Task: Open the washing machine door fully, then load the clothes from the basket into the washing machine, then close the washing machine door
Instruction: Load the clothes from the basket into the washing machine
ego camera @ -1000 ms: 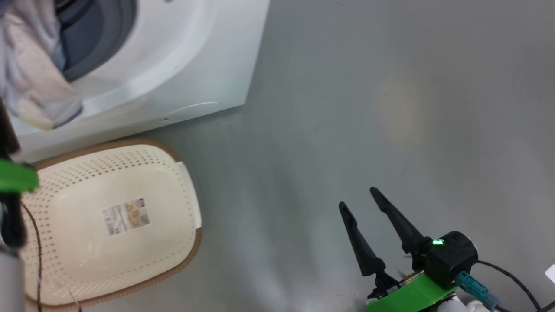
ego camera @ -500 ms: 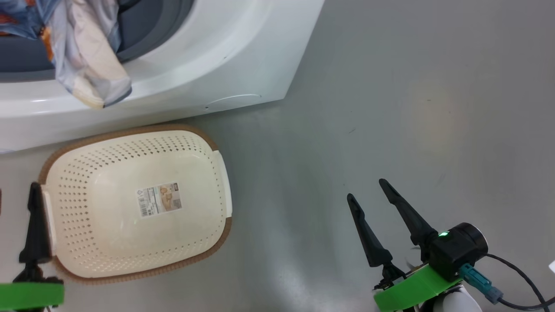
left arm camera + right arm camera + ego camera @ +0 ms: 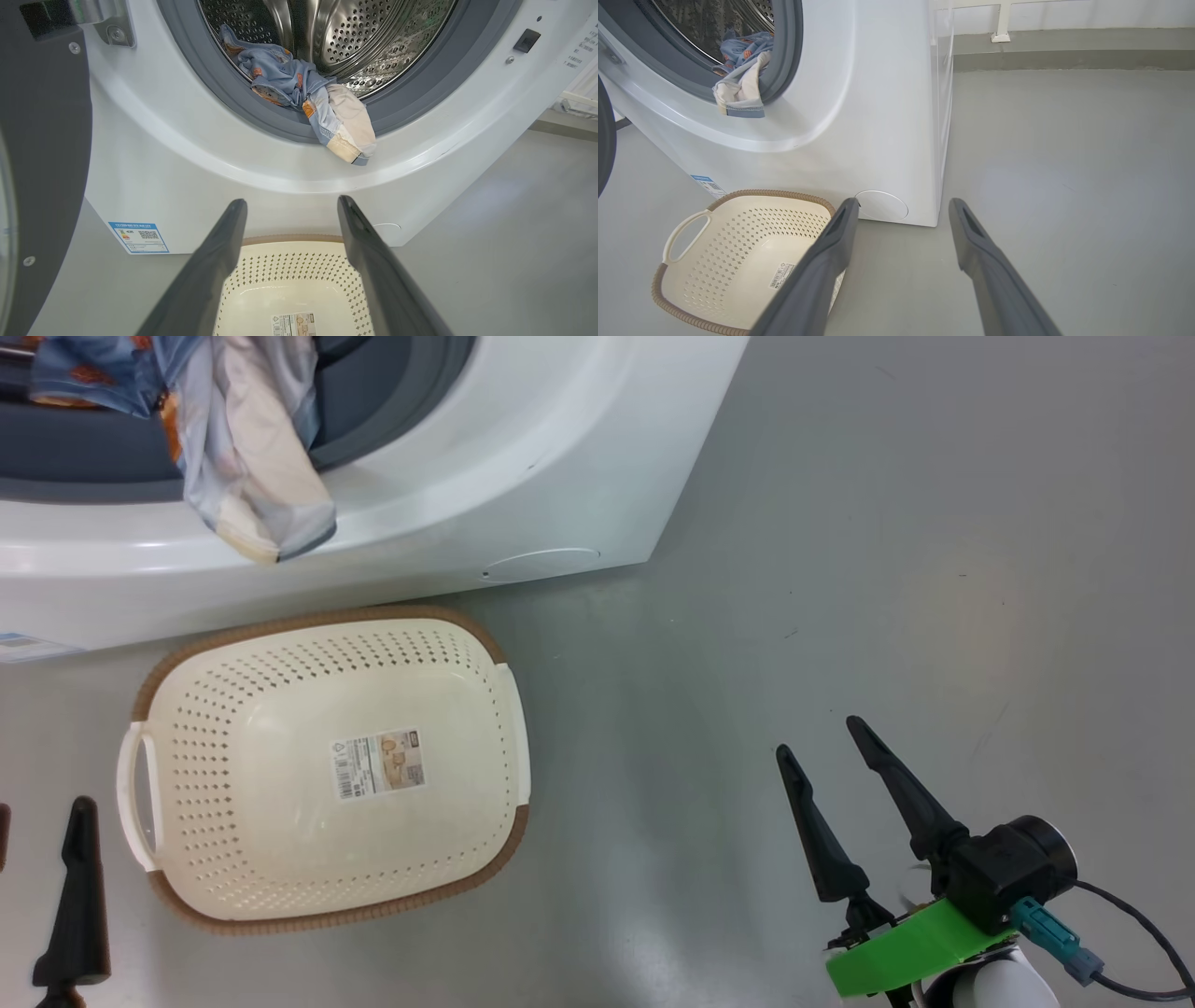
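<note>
Since the earlier frames the head camera has turned, so the whole picture has slid to the right, and the left claw (image 3: pixel 292 201) has drawn back from the machine's front to hang low beside the basket's left handle. The washing machine (image 3: pixel 523 457) stands on the grey floor (image 3: pixel 840 569), and the washing machine door (image 3: pixel 42 140) is swung wide open on the left side. The basket (image 3: pixel 327 616) sits on the floor just before the machine's foot, and it is empty. The clothes (image 3: pixel 252 476) lie in the drum mouth, but one cream and blue end hangs out over the grey gasket (image 3: pixel 224 93) onto the white lip. This is the danger, I think: if the door is shut now, this end would be pinched in the seal and the door may not latch, or the cloth may slide out and fall. It wants a push deeper first. Both claws have their fingers spread apart and hold nothing. The right claw (image 3: pixel 819 735) hovers over bare floor, which is free on the right up to its far edge, while on the left the open door leaves little room.
</note>
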### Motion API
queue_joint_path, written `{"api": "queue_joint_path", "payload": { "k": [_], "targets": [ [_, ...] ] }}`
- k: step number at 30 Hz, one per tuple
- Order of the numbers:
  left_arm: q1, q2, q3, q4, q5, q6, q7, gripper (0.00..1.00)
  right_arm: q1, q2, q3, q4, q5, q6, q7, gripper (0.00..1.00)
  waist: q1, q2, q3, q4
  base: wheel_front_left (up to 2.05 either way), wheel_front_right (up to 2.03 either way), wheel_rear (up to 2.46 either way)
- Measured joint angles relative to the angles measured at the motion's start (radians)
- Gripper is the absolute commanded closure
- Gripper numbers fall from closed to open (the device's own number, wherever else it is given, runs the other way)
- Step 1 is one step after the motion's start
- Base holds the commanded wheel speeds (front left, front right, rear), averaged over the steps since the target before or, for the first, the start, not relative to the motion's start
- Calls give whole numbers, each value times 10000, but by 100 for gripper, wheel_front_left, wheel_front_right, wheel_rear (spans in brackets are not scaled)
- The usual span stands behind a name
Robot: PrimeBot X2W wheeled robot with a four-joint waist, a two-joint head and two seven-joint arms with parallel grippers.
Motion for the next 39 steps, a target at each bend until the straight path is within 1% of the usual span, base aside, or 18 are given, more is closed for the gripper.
{"api": "queue_joint_path", "payload": {
  "k": [7,12,20,22,25,27,33,36,39],
  "targets": [
    [0,13,6,-173,-105,25,27,0,-1,0,92,56,2,0,0,0,0,0,-16,-27,0,0,0],
    [-27,12,17,-113,-104,167,29,0,-1,2,301,50,12,0,0,0,0,0,31,-263,0,0,0],
    [-464,69,-293,128,-88,167,272,0,-7,0,483,-146,215,0,0,0,0,0,158,-796,0,0,0],
    [-728,128,-347,163,-88,167,439,0,-6,6,614,-219,299,0,0,0,0,0,211,-1015,0,0,0],
    [-1186,397,-362,186,-69,194,750,0,11,10,679,-341,485,0,0,0,0,0,290,-1393,0,0,0],
    [-1574,577,-355,242,-65,303,1034,0,44,10,794,-407,786,0,0,0,0,0,334,-1672,0,0,0],
    [-2627,1106,-176,579,-59,823,2042,0,429,27,1080,-546,1216,0,0,0,0,0,409,-2553,0,0,0],
    [-3228,1312,-171,909,-54,1185,2698,0,639,35,1246,-581,1358,0,0,0,0,0,418,-2963,0,0,0],
    [-3882,1578,-192,1329,234,1538,3185,0,709,61,1283,-604,1383,0,0,0,0,0,409,-3308,0,0,0]
  ]
}}
